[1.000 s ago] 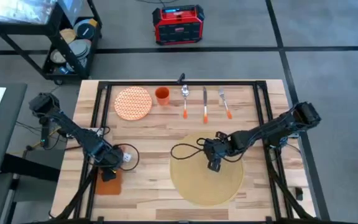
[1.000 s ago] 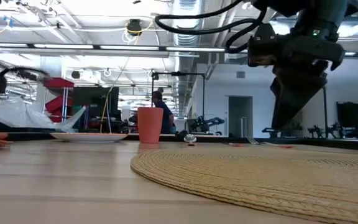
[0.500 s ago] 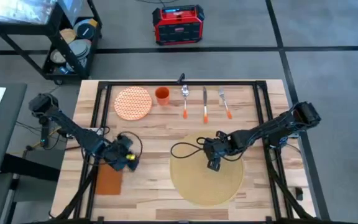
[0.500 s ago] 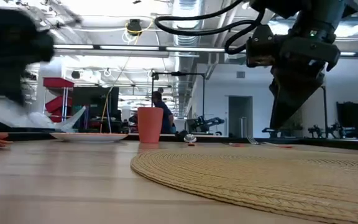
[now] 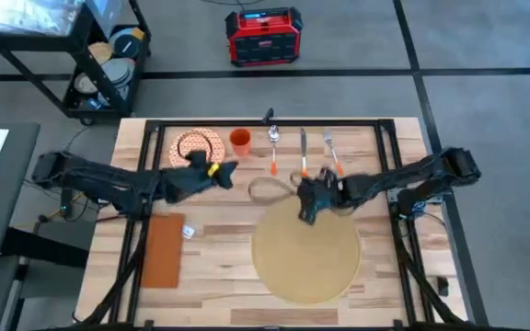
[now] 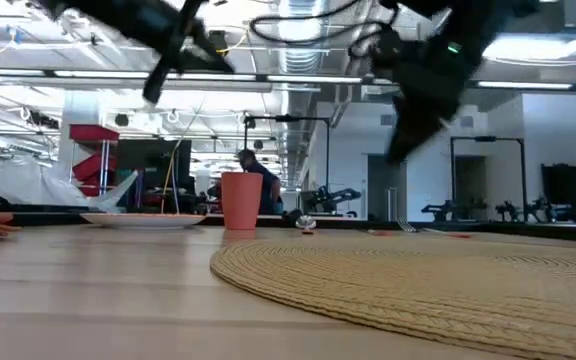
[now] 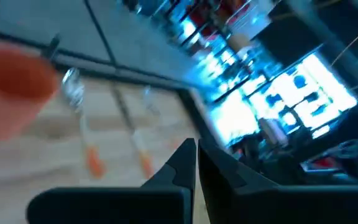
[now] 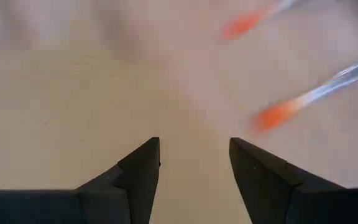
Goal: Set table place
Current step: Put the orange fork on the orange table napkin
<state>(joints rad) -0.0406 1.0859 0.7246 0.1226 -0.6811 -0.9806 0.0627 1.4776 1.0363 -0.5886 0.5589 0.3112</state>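
The table [image 5: 219, 276] of light wood planks is seen from above, framed in black metal. The place [image 5: 306, 253], a large round tan placemat, is laid flat on the near right-of-centre part of the table, and its woven surface fills the foreground of the low view. An orange napkin [image 5: 163, 250] is laid flat near the table's left near corner, well apart from the placemat. An orange-and-white patterned plate [image 5: 194, 145] is set at the far left, partly covered by the left arm. Just beside it an orange cup [image 5: 240, 141] is stood upright. To the right of the cup three utensils with orange handles [image 5: 303, 152] are lined up side by side.

The left gripper [image 5: 224, 172] is held above the table just beside the plate, its fingers [image 7: 185, 163] pressed together and empty. The right gripper [image 5: 304, 213] is held over the far edge of the placemat, its fingers [image 8: 143, 168] spread apart, with nothing between them.
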